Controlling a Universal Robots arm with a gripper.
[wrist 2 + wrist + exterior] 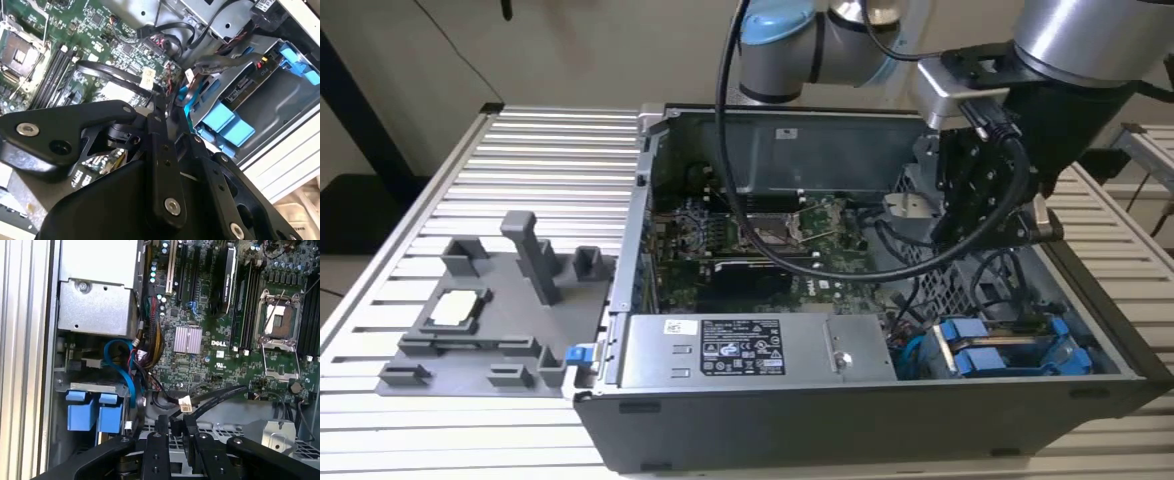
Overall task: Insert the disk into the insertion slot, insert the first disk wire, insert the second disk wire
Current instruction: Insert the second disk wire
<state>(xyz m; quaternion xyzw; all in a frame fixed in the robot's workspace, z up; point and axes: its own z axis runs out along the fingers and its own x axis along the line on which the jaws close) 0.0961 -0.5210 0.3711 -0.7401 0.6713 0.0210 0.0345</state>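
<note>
The disk sits in the insertion slot [1067, 330], its blue carrier tabs [994, 355] sticking out at the case's front right corner. The same blue tabs [92, 410] [227, 125] appear in both wrist views, inside the grey cage [280, 95]. My gripper [174, 424] [167, 107] hangs inside the case just beside the cage. Its two black fingers stand close together on the end of a black wire with a white tag [185, 404] [146, 77]. A blue wire [127, 377] loops near the tabs.
The silver labelled power-supply box [734, 350] [97, 305] lies along the case's front wall. The green motherboard [761, 235] [225, 340] fills the case floor, with loose black cables over it. A grey fixture plate [494, 300] stands on the slatted table at the exterior view's left.
</note>
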